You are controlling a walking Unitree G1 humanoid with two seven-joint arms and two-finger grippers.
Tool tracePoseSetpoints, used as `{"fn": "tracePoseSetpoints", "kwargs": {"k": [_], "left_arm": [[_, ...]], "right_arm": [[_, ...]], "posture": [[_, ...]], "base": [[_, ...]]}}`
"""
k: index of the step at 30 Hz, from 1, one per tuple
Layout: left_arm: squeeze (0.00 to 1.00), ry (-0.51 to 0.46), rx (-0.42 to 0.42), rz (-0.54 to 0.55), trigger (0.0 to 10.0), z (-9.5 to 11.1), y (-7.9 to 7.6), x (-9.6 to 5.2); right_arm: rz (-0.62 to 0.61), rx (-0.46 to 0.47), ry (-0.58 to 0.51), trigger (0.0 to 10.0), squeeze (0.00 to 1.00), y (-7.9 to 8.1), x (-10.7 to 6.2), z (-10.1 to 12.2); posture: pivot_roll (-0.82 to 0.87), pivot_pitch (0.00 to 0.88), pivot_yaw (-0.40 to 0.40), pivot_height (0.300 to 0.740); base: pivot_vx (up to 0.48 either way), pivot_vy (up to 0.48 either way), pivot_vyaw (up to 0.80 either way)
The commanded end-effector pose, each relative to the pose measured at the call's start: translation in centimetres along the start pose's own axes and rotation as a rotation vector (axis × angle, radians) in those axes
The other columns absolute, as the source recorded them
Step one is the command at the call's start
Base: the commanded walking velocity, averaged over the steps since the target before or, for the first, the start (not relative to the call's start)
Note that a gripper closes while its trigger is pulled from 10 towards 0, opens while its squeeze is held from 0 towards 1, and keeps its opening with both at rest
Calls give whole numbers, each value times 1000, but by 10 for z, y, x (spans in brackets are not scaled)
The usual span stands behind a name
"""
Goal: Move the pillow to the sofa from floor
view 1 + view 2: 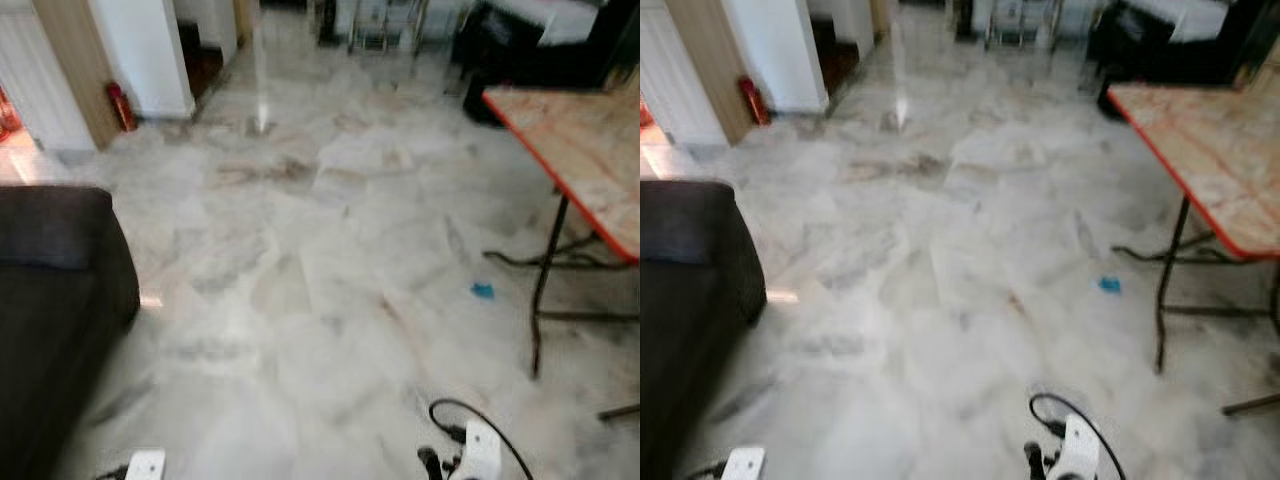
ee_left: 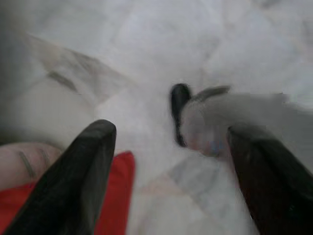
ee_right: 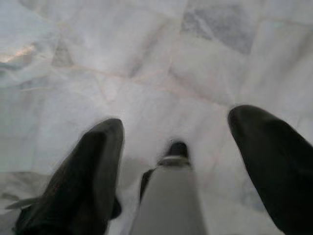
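Observation:
The dark sofa (image 1: 50, 300) stands at my left, its near corner on the pale marble floor (image 1: 320, 260). Both arms hang low: the left arm (image 1: 145, 465) and the right arm (image 1: 480, 450) peek in at the bottom edge of the blurred eye views. My left gripper (image 2: 171, 129) is open above the floor. A red soft-looking patch (image 2: 120, 186), possibly the pillow, lies beside one of its fingers (image 2: 83, 171). My right gripper (image 3: 177, 121) is open too, with nothing between its fingers, over bare marble and my own grey leg (image 3: 168, 196).
A folding table (image 1: 580, 150) with a red edge and thin black legs stands at the right, with their dark bars on the floor beneath it. A small blue scrap (image 1: 483, 290) lies near its leg. A red fire extinguisher (image 1: 121, 105) leans by the far white pillar.

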State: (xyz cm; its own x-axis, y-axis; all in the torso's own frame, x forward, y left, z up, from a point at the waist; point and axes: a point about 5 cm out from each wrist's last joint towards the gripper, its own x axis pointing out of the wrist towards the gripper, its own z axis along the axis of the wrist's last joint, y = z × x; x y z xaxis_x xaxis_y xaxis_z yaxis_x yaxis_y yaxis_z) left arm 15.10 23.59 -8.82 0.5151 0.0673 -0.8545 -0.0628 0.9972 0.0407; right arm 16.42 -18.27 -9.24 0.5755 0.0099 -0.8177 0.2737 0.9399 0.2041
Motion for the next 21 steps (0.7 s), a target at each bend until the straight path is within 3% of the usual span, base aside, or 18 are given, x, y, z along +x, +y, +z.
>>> {"fn": "tracePoseSetpoints", "kwargs": {"k": [1, 11, 19, 21], "left_arm": [[0, 16, 0, -14, 10000, -6, -11, 1], [0, 10, -2, -31, 10000, 1, -32, 5], [0, 5, -2, -17, 10000, 7, -23, 5], [0, 4, -3, -7, 10000, 8, -15, 4]], "right_arm": [[-9, -8, -23, 10000, 0, -3, 1, 10], [-9, -4, -24, 10000, 0, -3, 1, 9], [-16, -4, -17, 10000, 0, -5, 0, 8], [-21, -1, -12, 10000, 0, -7, 0, 7]], "posture": [[-5, 0, -49, 740], [0, 0, -54, 740], [-5, 0, -51, 740], [-5, 0, -51, 740]], "base": [[-322, 0, 0], [-321, 0, 0], [-321, 0, 0], [-319, 0, 0]]}}
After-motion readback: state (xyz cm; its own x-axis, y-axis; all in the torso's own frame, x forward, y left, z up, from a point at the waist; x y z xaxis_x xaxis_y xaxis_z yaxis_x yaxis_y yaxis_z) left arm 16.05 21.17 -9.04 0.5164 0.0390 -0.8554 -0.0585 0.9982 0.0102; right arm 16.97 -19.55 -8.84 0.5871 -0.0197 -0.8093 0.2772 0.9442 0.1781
